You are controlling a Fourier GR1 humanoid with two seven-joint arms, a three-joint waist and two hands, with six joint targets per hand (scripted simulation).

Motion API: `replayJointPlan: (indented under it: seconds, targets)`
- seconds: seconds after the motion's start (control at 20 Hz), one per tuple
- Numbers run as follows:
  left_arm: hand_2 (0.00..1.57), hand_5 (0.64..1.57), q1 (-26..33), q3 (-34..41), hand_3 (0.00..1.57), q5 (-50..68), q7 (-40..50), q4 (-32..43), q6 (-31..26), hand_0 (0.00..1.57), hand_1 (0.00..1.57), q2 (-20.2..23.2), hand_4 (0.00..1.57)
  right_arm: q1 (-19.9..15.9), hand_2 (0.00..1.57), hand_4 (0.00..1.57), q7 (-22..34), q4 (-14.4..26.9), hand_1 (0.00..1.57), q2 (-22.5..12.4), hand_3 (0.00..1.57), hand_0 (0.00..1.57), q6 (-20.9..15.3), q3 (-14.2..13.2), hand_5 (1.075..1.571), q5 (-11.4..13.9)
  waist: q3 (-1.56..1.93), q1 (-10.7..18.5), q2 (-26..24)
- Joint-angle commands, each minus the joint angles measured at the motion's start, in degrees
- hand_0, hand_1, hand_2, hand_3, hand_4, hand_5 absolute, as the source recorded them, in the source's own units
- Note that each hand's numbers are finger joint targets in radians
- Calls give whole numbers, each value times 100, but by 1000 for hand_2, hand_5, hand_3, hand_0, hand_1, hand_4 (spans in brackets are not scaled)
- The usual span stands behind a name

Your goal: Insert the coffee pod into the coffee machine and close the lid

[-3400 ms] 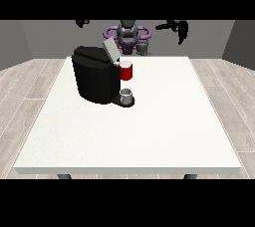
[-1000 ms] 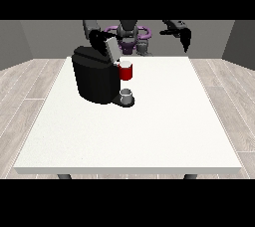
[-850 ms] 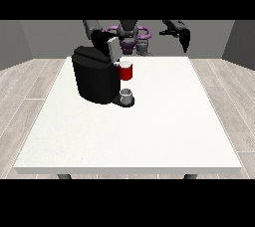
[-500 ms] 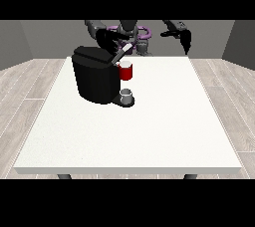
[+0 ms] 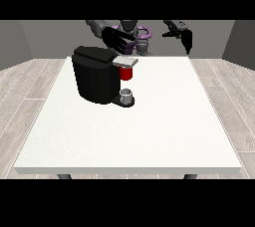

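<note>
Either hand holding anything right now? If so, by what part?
Nothing held. The hand at the view's left hovers open above the black coffee machine; the hand at the view's right hangs in the air, off the table.

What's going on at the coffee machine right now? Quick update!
Hand at the view's left open, above the coffee machine. Hand at the view's right raised, holding nothing. Lid down over the red pod holder. Cup underneath.

We see only the coffee machine [image 5: 97,74] blocking the table's [image 5: 164,121] left rear; elsewhere passage lies open.
</note>
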Motion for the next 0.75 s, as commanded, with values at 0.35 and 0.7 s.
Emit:
replayJointPlan:
  seconds: [0.35, 0.7]
  targets:
    - [0, 1571, 256, -35, 0, -57, -513, 162, 13, 0, 0, -8, 202, 368, 0, 259, -529, -384, 0, 634, 0, 0, 128, 368, 1571, -127, 0, -220, -297]
    - [0, 1571, 748, 22, 0, -174, -834, 550, 365, 0, 0, -308, 192, 2400, 0, 157, -771, -1159, 0, 647, 0, 0, 206, 1114, 1571, -1193, 1, -1127, -1157]
